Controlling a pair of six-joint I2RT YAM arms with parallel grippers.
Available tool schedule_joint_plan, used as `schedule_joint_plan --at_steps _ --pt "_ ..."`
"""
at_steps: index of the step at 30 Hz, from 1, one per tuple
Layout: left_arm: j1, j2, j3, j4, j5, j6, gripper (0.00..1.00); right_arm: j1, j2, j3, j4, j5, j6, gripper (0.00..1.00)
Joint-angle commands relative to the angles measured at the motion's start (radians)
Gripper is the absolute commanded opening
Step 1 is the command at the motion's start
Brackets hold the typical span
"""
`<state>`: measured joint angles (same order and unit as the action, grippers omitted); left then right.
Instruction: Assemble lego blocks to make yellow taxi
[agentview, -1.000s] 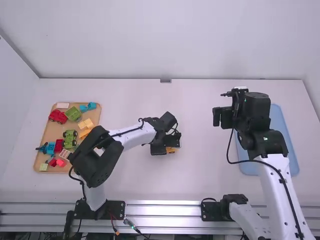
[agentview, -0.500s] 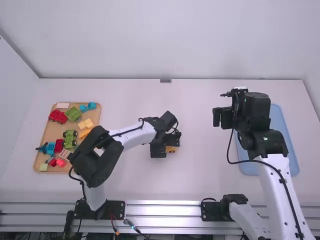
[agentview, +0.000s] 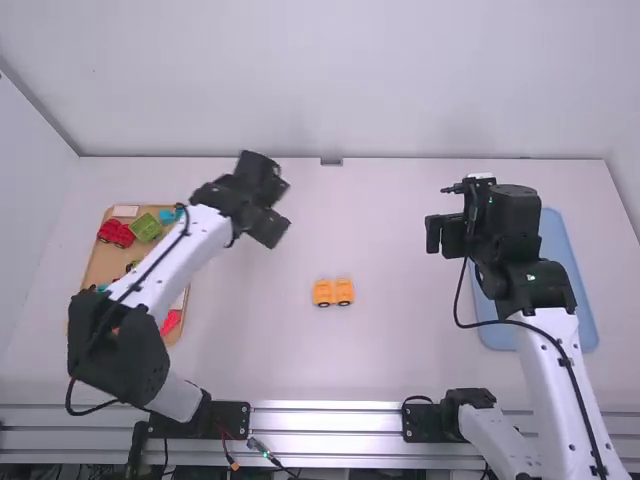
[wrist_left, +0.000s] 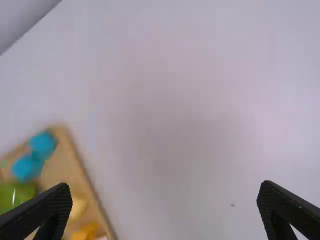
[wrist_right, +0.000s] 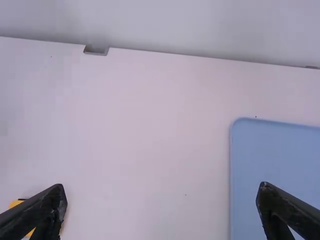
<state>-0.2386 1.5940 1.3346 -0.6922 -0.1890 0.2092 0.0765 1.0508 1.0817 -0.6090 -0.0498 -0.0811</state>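
Left gripper (agentview: 283, 206) is hanging open, tan tray (agentview: 104, 262) lying at its eight o'clock; needs centring over pale-yellow block (wrist_left: 78, 206) before squeezing.

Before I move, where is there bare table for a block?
Bare table lies between the orange blocks and blue tray, though the right gripper hangs nearby, and beyond those blocks toward the rear wall. The left gripper hangs between there and the wooden tray, crowded with pieces under the left arm.
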Motion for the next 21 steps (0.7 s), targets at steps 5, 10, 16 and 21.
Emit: schedule_joint_plan --at_steps 5,10,16,21 --pt "0.328 -0.009 -0.002 -0.044 0.155 -0.459 0.99 0.002 -0.011 0.032 0.008 -0.007 0.006 0.99" --pt "0.496 0.046 -0.001 -0.06 0.203 -0.568 0.99 0.002 -0.011 0.032 0.022 -0.007 0.006 0.99" --pt "0.645 0.151 0.001 -0.022 0.229 -0.587 0.93 0.002 0.001 0.032 0.036 -0.039 0.006 0.99" --pt "0.671 0.251 0.077 -0.076 0.174 -0.629 0.85 0.003 0.023 0.032 0.051 -0.058 0.005 0.99"
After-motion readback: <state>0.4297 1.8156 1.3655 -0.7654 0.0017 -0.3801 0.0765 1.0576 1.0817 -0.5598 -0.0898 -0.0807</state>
